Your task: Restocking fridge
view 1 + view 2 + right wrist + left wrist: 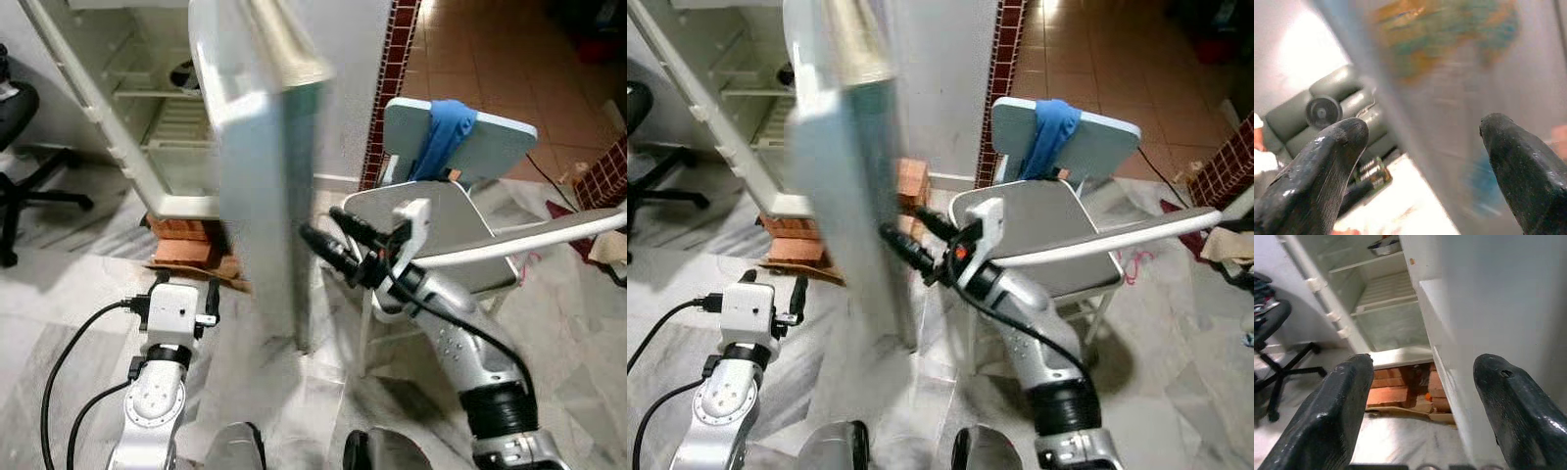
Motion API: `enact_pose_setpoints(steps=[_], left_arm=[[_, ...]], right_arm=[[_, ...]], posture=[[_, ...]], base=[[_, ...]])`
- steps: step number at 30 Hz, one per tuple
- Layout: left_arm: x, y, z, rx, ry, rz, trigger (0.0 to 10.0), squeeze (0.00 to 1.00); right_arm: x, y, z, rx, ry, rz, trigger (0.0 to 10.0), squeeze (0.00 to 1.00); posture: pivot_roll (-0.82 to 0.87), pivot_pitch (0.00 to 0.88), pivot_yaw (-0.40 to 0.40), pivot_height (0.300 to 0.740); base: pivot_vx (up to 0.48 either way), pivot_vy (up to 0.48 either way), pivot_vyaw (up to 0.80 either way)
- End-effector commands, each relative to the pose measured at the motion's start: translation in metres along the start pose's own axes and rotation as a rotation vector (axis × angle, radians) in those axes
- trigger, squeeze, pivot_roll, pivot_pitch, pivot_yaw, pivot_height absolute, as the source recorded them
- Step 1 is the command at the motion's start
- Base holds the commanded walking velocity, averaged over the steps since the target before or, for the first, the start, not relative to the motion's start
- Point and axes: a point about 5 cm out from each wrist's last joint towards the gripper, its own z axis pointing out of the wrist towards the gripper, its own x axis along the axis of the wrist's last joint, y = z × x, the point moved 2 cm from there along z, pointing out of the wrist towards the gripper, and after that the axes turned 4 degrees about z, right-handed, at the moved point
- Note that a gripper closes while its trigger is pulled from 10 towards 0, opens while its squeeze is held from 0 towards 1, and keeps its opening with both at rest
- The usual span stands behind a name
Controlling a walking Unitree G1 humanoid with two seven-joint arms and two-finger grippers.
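The white fridge (167,127) stands open at the back left, with bare shelves and a metal bowl (1383,246) on an upper shelf. Its door (260,176) stands edge-on in the middle of the head views and is blurred. My right gripper (318,222) is open, held up against the door's outer face at mid height. In the right wrist view the blurred door edge runs between the right gripper's fingers (1322,166). My left gripper (1420,396) is open and empty, held low in front of the fridge's bottom, facing the lowest compartment.
The fridge rests on red bricks (181,230) and cardboard. A grey chair (441,225) with a blue cloth (446,137) over its back stands right of the door, close behind my right arm. A black office chair (20,147) is at far left. A brick pillar (387,88) rises behind.
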Motion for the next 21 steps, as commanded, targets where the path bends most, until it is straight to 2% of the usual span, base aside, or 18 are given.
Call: enact_pose_setpoints(steps=[1,2,4,6,9,12,18,20,21], left_arm=[[0.0,-0.003,-0.001,0.0,-0.002,0.002,10.0,0.0],[0.0,-0.002,-0.001,-0.003,-0.001,0.002,10.0,0.0],[0.0,-0.002,0.0,-0.007,-0.002,0.002,10.0,0.0],[0.0,-0.002,0.0,-0.008,-0.002,0.002,10.0,0.0],[-0.002,-0.002,0.001,-0.002,-0.014,-0.004,10.0,0.0],[-0.004,-0.002,0.002,-0.003,-0.03,-0.009,10.0,0.0],[-0.003,0.0,0.005,-0.015,-0.029,-0.009,10.0,0.0],[-0.002,0.0,0.007,-0.017,-0.018,0.008,10.0,0.0],[0.001,0.002,0.008,-0.034,0.003,0.044,10.0,0.0]], right_arm=[[-0.006,0.016,-0.007,-0.097,-0.017,-0.036,10.0,0.0],[-0.01,0.029,-0.013,-0.198,-0.029,-0.085,10.0,0.0],[-0.011,0.036,-0.019,-0.26,-0.036,-0.107,10.0,0.0],[-0.012,0.039,-0.024,-0.3,-0.03,-0.085,10.0,0.0],[-0.014,0.042,-0.029,-0.357,-0.024,-0.111,10.0,0.0],[-0.017,0.045,-0.031,-0.437,-0.015,-0.183,10.0,0.0],[-0.007,0.045,-0.035,-0.558,0.073,-0.269,10.0,0.0],[-0.004,0.046,-0.036,-0.586,0.086,-0.301,10.0,0.0],[-0.002,0.047,-0.038,-0.609,0.093,-0.318,10.0,0.0]], posture=[[0.1,0.12,0.007,0.74],[0.1,0.119,0.009,0.74],[0.1,0.119,0.009,0.74],[0.1,0.118,0.007,0.74],[0.1,0.115,0.004,0.74],[0.09,0.114,0.006,0.74],[0.09,0.113,0.01,0.74],[0.08,0.112,0.011,0.74],[0.08,0.112,0.012,0.74]], base=[[0.0,0.0,0.0],[0.0,0.0,0.0],[0.0,0.0,0.0],[0.0,0.0,0.0],[0.0,0.0,0.0],[0.0,0.0,0.0],[0.0,0.464,0.0],[0.0,0.48,0.0],[0.0,0.48,0.0]])
